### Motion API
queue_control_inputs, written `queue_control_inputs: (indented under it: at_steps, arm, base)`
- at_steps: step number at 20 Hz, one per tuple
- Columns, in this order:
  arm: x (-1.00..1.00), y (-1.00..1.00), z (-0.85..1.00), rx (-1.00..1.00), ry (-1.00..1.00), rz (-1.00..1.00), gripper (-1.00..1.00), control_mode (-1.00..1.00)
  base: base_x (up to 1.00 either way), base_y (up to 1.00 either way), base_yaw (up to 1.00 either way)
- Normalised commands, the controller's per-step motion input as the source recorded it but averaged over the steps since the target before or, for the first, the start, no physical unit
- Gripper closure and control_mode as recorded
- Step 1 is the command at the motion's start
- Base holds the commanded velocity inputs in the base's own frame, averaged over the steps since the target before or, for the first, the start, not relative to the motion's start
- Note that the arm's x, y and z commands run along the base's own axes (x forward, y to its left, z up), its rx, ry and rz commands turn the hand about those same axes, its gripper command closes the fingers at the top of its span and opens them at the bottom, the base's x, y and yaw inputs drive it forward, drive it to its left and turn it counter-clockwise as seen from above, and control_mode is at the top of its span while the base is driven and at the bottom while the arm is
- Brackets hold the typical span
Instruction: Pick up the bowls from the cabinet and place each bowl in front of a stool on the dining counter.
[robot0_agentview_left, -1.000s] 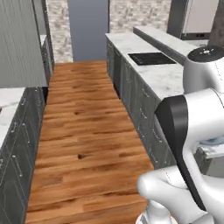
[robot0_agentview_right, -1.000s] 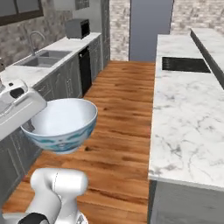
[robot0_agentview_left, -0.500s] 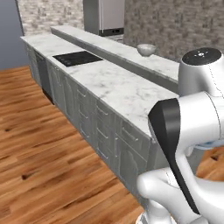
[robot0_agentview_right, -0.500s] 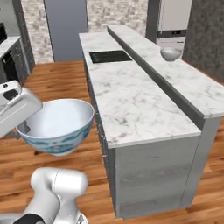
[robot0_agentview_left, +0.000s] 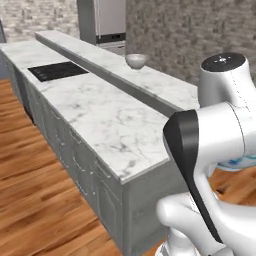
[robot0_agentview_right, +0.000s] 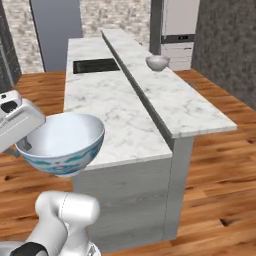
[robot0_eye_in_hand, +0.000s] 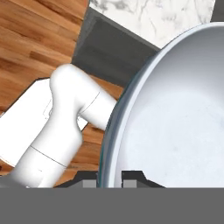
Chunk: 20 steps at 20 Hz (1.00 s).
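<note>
Right base view: we carry the painted porcelain bowl (robot0_agentview_right: 62, 142) toward the dining desk (robot0_agentview_right: 172, 102).
Our hand (robot0_eye_in_hand: 109, 177) grips its rim; the marbled bowl (robot0_agentview_right: 157, 62) sits far along; next, set ours nearer.

One bowl (robot0_agentview_right: 157, 62) sat on the raised tabletop (robot0_agentview_right: 165, 95), behind the hob (robot0_agentview_right: 96, 65); another bowl (robot0_agentview_right: 62, 142) hung before the tabletop's near end.

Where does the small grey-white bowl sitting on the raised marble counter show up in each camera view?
Left base view: the small grey-white marbled bowl sits upper centre, on the raised white marble counter.
Right base view: the same bowl sits upper right of centre, on that raised ledge.
Hand view: not in it.
Shared landmark: the black cooktop, set in the lower worktop beside the ledge.
</note>
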Motion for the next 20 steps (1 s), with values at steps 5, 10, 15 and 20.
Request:
queue_control_inputs:
  at_steps: [5, 10, 15, 20]
  arm:
    - [0.00, 0.00, 0.00, 0.00, 0.00, 0.00, 1.00, 1.00]
    - [0.00, 0.00, 0.00, 0.00, 0.00, 0.00, 1.00, 1.00]
    - [0.00, 0.00, 0.00, 0.00, 0.00, 0.00, 1.00, 1.00]
    - [0.00, 0.00, 0.00, 0.00, 0.00, 0.00, 1.00, 1.00]
  base:
    - [0.04, -1.00, 0.00]
    - [0.34, -1.00, 0.00]
    - [0.64, -1.00, 0.00]
    - [0.85, -1.00, 0.00]
